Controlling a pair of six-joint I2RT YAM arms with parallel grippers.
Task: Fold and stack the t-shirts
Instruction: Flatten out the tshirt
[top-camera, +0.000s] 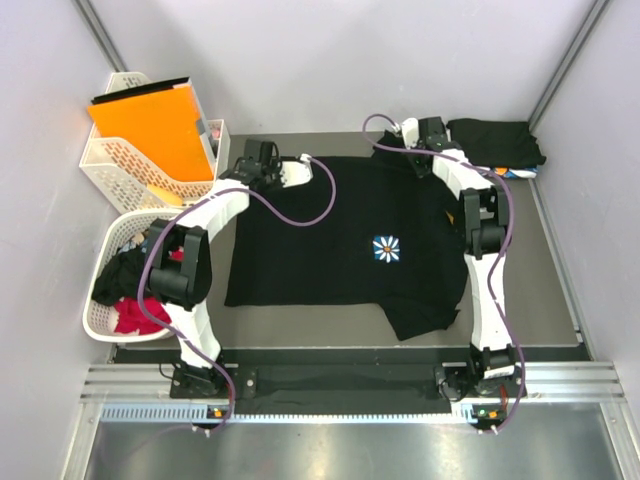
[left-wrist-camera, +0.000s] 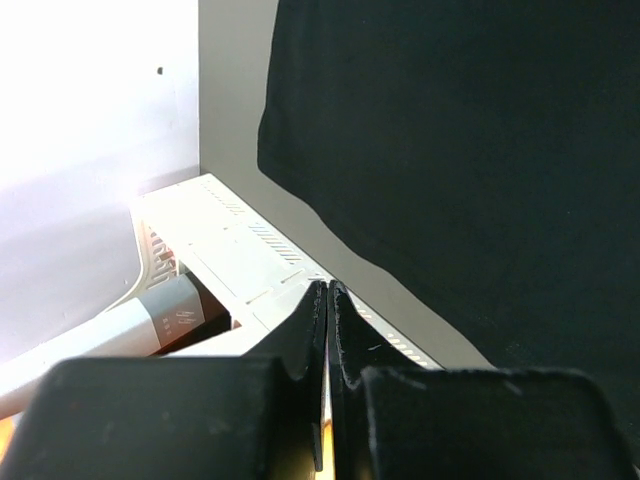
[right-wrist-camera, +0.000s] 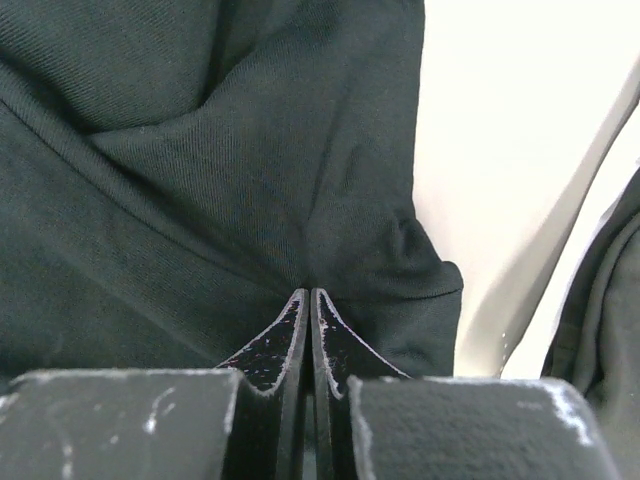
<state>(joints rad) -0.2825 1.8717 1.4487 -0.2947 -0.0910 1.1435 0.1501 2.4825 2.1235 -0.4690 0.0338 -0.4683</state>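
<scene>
**A:** What cloth and shapes do you have on your table?

**B:** You have a black t-shirt (top-camera: 320, 230) spread flat and wide on the grey table (top-camera: 530, 280). It is soft, and close up the weave shows fine diagonal lines. On its chest is a small white-and-blue flower print (top-camera: 386, 248). The sleeve on the near right side lies as a bent flap toward the arm bases. In the far right corner you see a folded pile of dark shirts (top-camera: 495, 140), nearly rectangular. At the left a stiff white lattice basket (top-camera: 115, 165) holds a flat orange folder (top-camera: 150, 125). Nearer to you, a round lattice basket (top-camera: 100, 325) holds crumpled black and red shirts (top-camera: 135, 300).

**A:** And my grippers?

**B:** Your right gripper (right-wrist-camera: 308, 300) has its pads pressed together and it pinches the black t-shirt at the far right corner. The fabric gathers in folds toward the tips. Your left gripper (left-wrist-camera: 327, 295) is also pressed together, at the far left corner of the shirt. Its tips point just beside the shirt's edge, near the white basket. No cloth is between them.
</scene>
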